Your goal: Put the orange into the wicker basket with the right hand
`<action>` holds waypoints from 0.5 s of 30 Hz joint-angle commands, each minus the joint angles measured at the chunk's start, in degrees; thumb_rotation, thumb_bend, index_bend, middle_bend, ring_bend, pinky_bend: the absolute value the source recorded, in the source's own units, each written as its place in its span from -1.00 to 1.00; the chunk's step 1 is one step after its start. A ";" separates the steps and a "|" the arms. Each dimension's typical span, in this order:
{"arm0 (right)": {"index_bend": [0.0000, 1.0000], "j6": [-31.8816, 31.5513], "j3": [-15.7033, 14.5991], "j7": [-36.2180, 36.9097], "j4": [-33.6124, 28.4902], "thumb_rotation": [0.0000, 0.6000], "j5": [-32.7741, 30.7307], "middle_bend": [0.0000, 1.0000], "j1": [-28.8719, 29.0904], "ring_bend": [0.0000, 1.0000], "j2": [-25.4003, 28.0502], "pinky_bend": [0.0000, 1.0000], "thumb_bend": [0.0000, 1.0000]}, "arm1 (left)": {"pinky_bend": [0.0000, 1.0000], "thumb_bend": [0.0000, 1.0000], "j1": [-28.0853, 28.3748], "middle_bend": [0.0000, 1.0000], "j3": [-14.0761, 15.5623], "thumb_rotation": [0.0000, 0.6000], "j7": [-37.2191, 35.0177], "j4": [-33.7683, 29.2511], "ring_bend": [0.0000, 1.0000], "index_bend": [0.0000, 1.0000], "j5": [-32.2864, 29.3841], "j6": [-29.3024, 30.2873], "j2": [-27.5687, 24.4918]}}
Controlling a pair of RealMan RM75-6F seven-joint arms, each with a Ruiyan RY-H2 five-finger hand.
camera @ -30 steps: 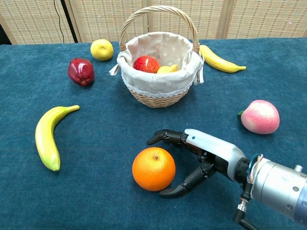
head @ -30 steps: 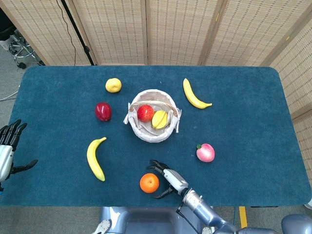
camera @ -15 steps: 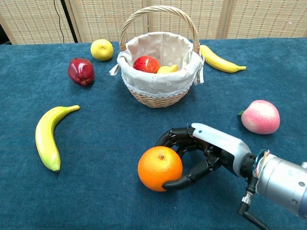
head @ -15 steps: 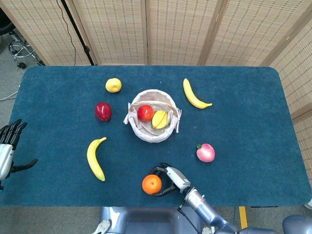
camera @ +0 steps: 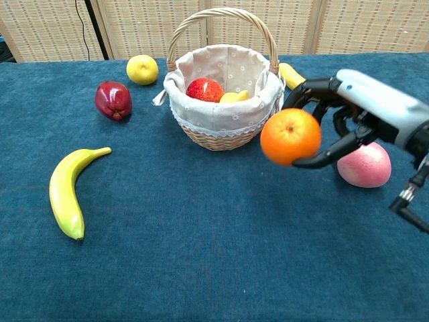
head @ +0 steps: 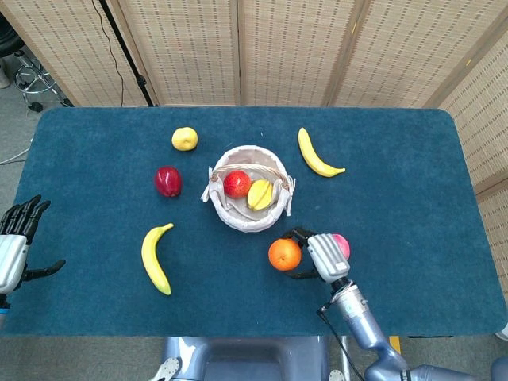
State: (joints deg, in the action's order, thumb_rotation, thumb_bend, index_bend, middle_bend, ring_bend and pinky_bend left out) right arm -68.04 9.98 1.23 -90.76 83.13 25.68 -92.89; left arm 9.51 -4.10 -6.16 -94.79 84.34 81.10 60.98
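The round orange fruit (camera: 290, 136) is held clear of the dark blue tablecloth (head: 413, 190) by the right hand (camera: 348, 111), whose dark fingers (camera: 320, 155) are wrapped around it. It is carried just to the right of the cloth-lined wicker basket (camera: 221, 100), not yet over its rim. Inside the basket a red apple (camera: 204, 89) and a yellow fruit (camera: 233, 96) are seen. A pink peach (camera: 364, 165) lies right of the basket, partly hidden behind the hand. The left hand (head: 17, 242) is seen far left of the basket, with fingers spread and nothing held.
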 commanded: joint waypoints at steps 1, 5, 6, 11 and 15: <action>0.64 -1.27 2.83 -2.98 -4.87 1.00 -0.84 0.23 0.12 0.34 4.18 0.53 -0.27 | -1.00 -0.78 0.25 -1.00 0.12 1.00 0.39 -0.03 -1.00 -1.00 -0.06 -0.50 0.24; 0.64 -1.08 4.85 -6.00 -9.00 1.00 -3.73 0.23 0.52 0.34 7.15 0.53 -0.27 | -1.00 -0.78 0.50 -1.00 0.16 1.00 0.69 -0.03 -1.00 -1.00 -0.24 -1.00 0.47; 0.64 -0.86 5.28 -6.42 -9.53 1.00 -4.39 0.23 0.76 0.34 7.52 0.52 -0.27 | -1.00 -0.78 0.52 -1.00 0.18 1.00 0.72 -0.03 -1.00 -1.00 -0.24 -1.05 0.48; 0.64 1.58 7.79 -6.44 -9.37 1.00 -8.18 0.23 2.98 0.34 8.30 0.52 -0.27 | -1.00 -0.78 0.57 -1.00 0.27 1.00 0.89 -0.09 -1.00 -1.00 -0.13 -1.08 0.52; 0.64 3.10 9.83 -6.64 -7.49 1.00 -11.38 0.23 5.10 0.34 7.40 0.52 -0.27 | -1.00 -0.78 0.66 -1.00 0.25 1.00 0.80 0.05 -1.00 -1.00 -0.28 -1.26 0.57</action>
State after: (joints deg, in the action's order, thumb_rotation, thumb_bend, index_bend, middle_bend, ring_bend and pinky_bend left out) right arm -65.70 18.86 -5.29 -99.14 72.96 29.76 -85.01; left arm 10.14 -3.84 -5.35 -94.80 84.13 79.92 61.53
